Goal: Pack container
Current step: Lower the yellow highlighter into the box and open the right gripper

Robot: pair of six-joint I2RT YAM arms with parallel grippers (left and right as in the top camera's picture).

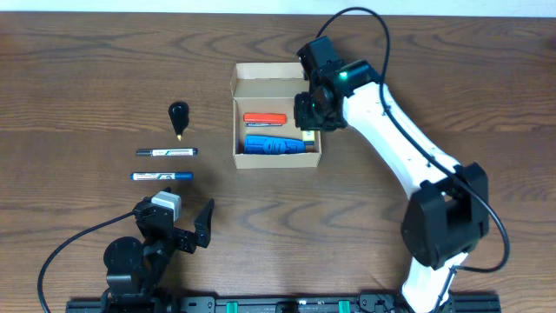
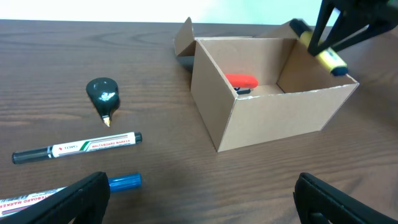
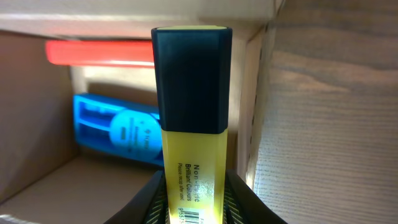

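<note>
The brown box (image 1: 265, 94) sits on the table (image 1: 87, 69) in the upper middle of the top view. Its flap lid (image 1: 269, 69) is open at the back. Inside the box lie an orange-red stapler (image 1: 265, 118) and, just below it in the picture, a blue thing (image 1: 276, 144). The right claw (image 1: 311, 111) is at the right side of the box and pinches a yellow highlighter (image 3: 193, 168) between its two fingers (image 3: 152, 196). The highlighter's black cap (image 3: 191, 81) points down into the box, close to the right wall. In the left wrist view the highlighter is tilted above the far right corner of the box. The left claw (image 2: 199, 208) is at the lower left of the top view, well apart from the box, spread wide with nothing in it. Left of the box on the table are a small black cone-shaped thing (image 1: 178, 116), a black marker (image 1: 166, 152) and a blue marker (image 1: 162, 176), each lying apart from the others.
</note>
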